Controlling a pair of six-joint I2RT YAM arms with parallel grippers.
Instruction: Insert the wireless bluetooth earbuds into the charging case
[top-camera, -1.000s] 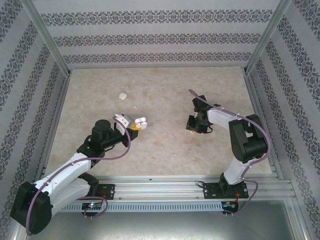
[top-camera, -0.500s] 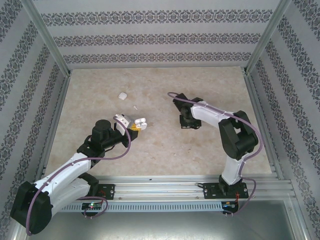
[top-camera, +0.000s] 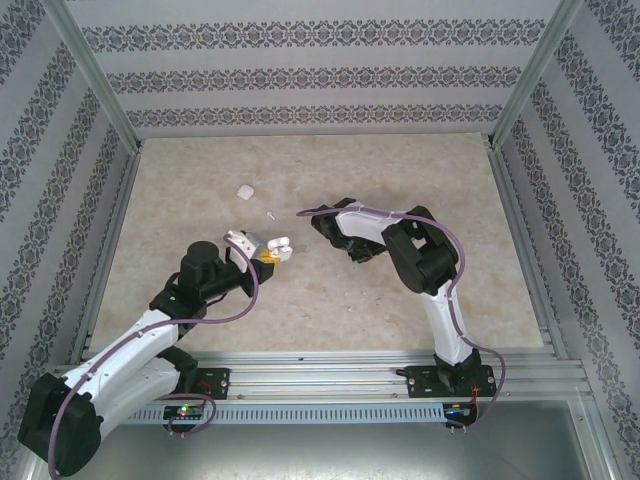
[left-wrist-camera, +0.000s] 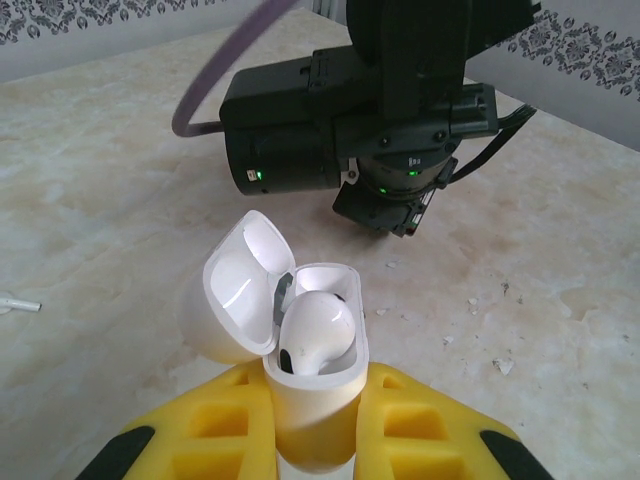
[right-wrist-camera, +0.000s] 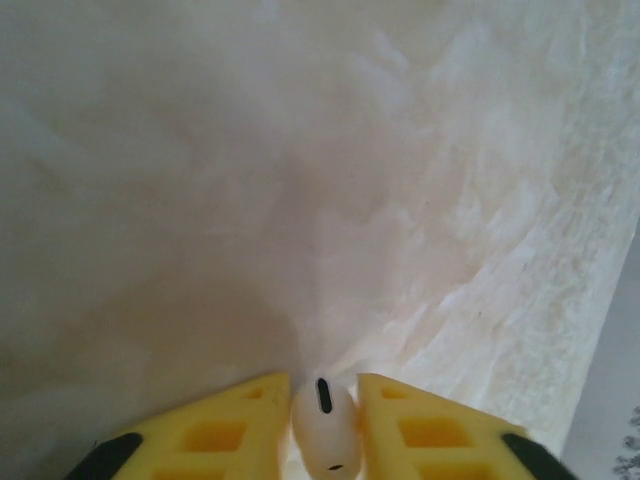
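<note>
Change: your right arm (top-camera: 385, 225) has swung in from the right half of the table (top-camera: 330, 310) toward its middle. The right jaws now sit near the case (top-camera: 279, 243), on its right and apart from it.
Unchanged: the left arm (top-camera: 150, 330) has kept the case where it was, left of the table's middle.
Left jaws: clamped on the lower body of the case, with the lid (left-wrist-camera: 235, 290) swung open to one side.
Case contents: one seated earbud (left-wrist-camera: 318, 325) fills the nearer well.
Right jaws: closed on the second earbud (right-wrist-camera: 323, 425), which is pinched between the yellow fingers (right-wrist-camera: 225, 435) with its dark slot facing the wrist camera.
Meaning: the carry looks still to be done. What remains is lifting the second earbud to the case, lining it up over the free well and pressing it in. Treat that as my reading, not an observation.
Hidden, well: the free well lies behind the seated earbud and under the lid, so you cannot confirm it is empty.
Hidden, grip: the second earbud is cut off by the frame edge, and its stem direction is unknown.
Hard to read: a white lump (top-camera: 243, 190) and a white sliver (top-camera: 271, 214) lie toward the far left of the table. Both are too small to identify.
Cut off: a thin white stick (left-wrist-camera: 18, 304) is clipped at the left wrist view's edge.
</note>
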